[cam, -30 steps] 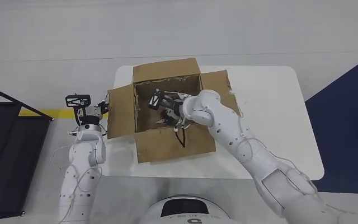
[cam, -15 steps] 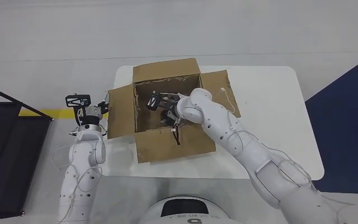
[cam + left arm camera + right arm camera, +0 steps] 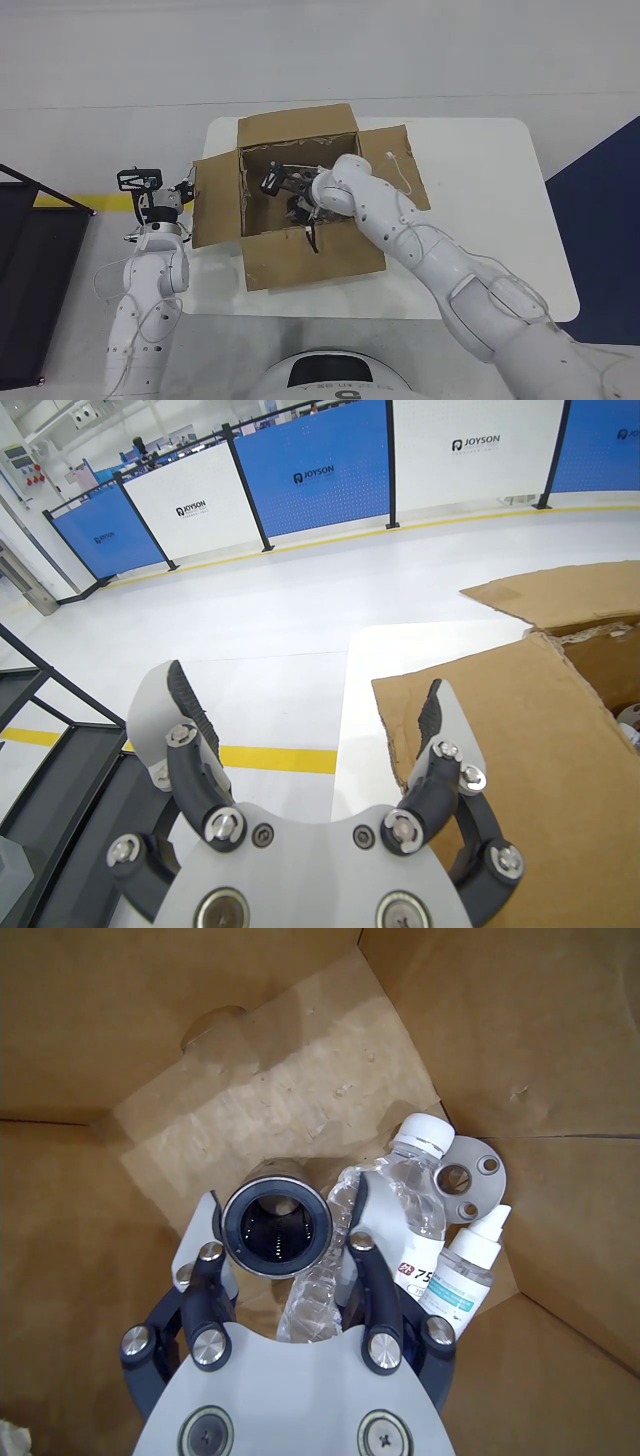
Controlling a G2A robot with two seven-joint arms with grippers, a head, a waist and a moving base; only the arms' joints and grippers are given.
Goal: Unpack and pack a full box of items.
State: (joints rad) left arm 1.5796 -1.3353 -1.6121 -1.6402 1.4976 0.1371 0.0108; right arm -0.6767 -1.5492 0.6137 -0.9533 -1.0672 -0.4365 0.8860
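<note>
Since the earlier frames the right arm has shifted leftward over the cardboard box [image 3: 300,128], carrying the right claw [image 3: 287,1190] nearer the box's left wall; the left arm has held position.

Right claw: open, inside the box, its fingers [image 3: 375,1208] straddling an upright hollow metal cylinder [image 3: 276,1233]; one finger lies just beside the cylinder wall; the other stands apart from it, with crumpled plastic wrap [image 3: 312,1298] between; pad contact cannot be confirmed.

Just outside that second finger lies a clear bottle [image 3: 425,1188] with a white cap; farther from the claw, close against the bottle, are a round metal flange [image 3: 475,1178] and a small dropper bottle [image 3: 467,1273], all gathered in one corner; beyond the claw tips, brown paper [image 3: 280,1093] lines the box floor.

Left claw [image 3: 305,680]: open, empty, outside the box, just beside the outward-folded left flap [image 3: 500,750]; a black rack [image 3: 60,760] stands on its opposite side.

Box location: on the white bench [image 3: 480,200], flaps open.
</note>
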